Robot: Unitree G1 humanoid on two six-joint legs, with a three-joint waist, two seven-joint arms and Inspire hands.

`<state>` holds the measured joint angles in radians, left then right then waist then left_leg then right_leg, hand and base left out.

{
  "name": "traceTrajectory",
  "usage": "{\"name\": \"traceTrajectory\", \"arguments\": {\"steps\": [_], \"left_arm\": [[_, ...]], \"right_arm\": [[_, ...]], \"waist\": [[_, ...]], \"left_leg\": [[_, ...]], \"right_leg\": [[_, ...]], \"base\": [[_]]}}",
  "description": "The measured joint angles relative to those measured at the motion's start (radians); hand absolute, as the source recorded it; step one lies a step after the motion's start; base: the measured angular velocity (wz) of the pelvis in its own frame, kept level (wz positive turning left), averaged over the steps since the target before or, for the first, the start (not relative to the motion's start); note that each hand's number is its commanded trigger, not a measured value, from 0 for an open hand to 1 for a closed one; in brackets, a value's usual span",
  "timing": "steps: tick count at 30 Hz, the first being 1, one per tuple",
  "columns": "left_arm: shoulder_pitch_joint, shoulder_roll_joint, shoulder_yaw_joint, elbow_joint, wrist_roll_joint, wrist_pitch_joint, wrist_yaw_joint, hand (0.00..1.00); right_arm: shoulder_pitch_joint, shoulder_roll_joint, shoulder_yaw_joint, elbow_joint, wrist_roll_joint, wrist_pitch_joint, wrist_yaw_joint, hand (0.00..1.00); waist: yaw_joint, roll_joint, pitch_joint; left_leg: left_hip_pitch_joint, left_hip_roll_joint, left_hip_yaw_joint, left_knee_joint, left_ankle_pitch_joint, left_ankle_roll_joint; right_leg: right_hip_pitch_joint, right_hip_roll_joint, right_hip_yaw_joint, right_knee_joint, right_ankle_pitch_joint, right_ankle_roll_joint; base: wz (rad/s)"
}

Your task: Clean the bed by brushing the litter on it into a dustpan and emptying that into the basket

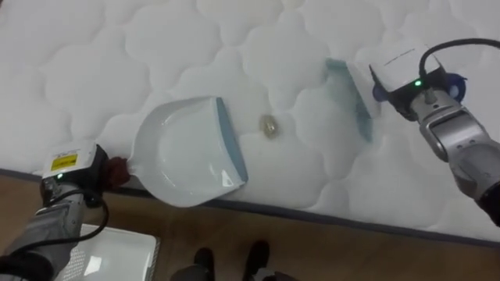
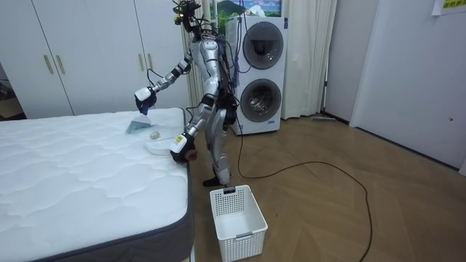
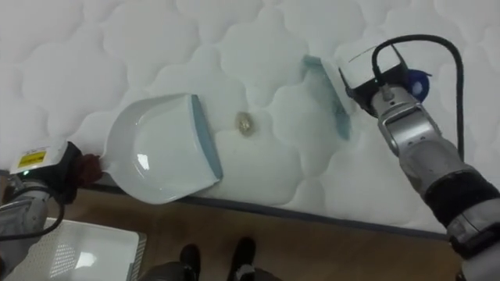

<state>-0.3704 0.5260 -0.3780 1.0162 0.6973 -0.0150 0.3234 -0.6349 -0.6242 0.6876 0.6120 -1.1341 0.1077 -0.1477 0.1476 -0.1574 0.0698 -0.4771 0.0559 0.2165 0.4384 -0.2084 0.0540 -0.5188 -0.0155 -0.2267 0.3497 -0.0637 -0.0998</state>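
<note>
On the mattress (image 1: pixel 312 31), with left hand (image 1: pixel 78 168) closed round the dustpan (image 1: pixel 183 152) handle at the bed edge and right hand (image 1: pixel 414 86) closed round the brush (image 1: pixel 351 97) handle, press the dustpan's lip flat and drag the bristles low across the crumpled scrap (image 1: pixel 269 125) lying just off that lip.

No text can be read. A yellow label (image 1: pixel 62 161) with dark print sits on the back of the left hand (image 1: pixel 82 176), which grips the dustpan (image 1: pixel 183 148) at the near edge of the bed (image 1: pixel 78 62); the print is too small to make out. The white tag on the right hand (image 1: pixel 398 86), which is closed on the brush (image 1: pixel 351 97), carries faint lines that are illegible. In the room view, a poster (image 2: pixel 256 7) above the stacked washing machines (image 2: pixel 259 73) and a yellowish sheet (image 2: pixel 452 6) on the wall show no legible words.
</note>
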Motion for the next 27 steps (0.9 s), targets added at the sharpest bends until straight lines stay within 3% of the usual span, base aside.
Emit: {"name": "traceTrajectory", "arguments": {"steps": [3, 9, 15, 20, 27], "left_arm": [[0.000, 0.000, -0.001, -0.005, 0.000, 0.000, -0.002, 1.00], [0.002, -0.001, -0.010, -0.004, -0.001, 0.002, -0.003, 1.00], [0.009, -0.011, -0.021, -0.004, 0.003, 0.010, -0.014, 1.00], [0.014, -0.012, -0.028, -0.002, 0.005, 0.012, -0.050, 1.00], [0.012, -0.011, -0.025, -0.001, 0.043, 0.016, -0.083, 1.00]], "right_arm": [[0.008, 0.020, 0.020, -0.017, 0.001, -0.020, 0.035, 1.00], [0.007, 0.023, 0.027, -0.044, 0.012, -0.019, 0.088, 1.00], [0.007, 0.023, 0.027, -0.078, 0.013, -0.018, 0.141, 1.00], [0.008, 0.025, 0.027, -0.106, 0.029, -0.018, 0.198, 1.00], [0.007, 0.038, 0.026, -0.113, 0.044, -0.018, 0.238, 1.00]], "waist": [[0.002, 0.001, -0.0004], [0.000, 0.010, -0.0037], [-0.001, 0.035, -0.0030], [-0.001, 0.059, -0.0115], [-0.001, 0.057, -0.0137]], "left_leg": [[0.000, 0.000, -0.003, -0.005, 0.000, 0.000], [0.001, 0.000, -0.005, -0.003, 0.000, 0.000], [0.002, 0.001, -0.011, 0.007, -0.003, 0.000], [0.004, -0.001, -0.006, 0.001, -0.003, 0.000], [0.015, -0.002, 0.002, 0.002, -0.003, 0.000]], "right_leg": [[0.003, -0.003, -0.016, -0.006, 0.001, -0.001], [0.006, -0.004, -0.026, -0.005, 0.001, -0.002], [0.012, -0.006, -0.036, -0.005, 0.001, -0.002], [0.012, -0.013, -0.051, -0.004, 0.001, -0.004], [0.016, -0.014, -0.048, 0.000, -0.004, -0.010]], "base": [[0.03], [0.01], [0.02], [-0.02], [-0.01]]}}
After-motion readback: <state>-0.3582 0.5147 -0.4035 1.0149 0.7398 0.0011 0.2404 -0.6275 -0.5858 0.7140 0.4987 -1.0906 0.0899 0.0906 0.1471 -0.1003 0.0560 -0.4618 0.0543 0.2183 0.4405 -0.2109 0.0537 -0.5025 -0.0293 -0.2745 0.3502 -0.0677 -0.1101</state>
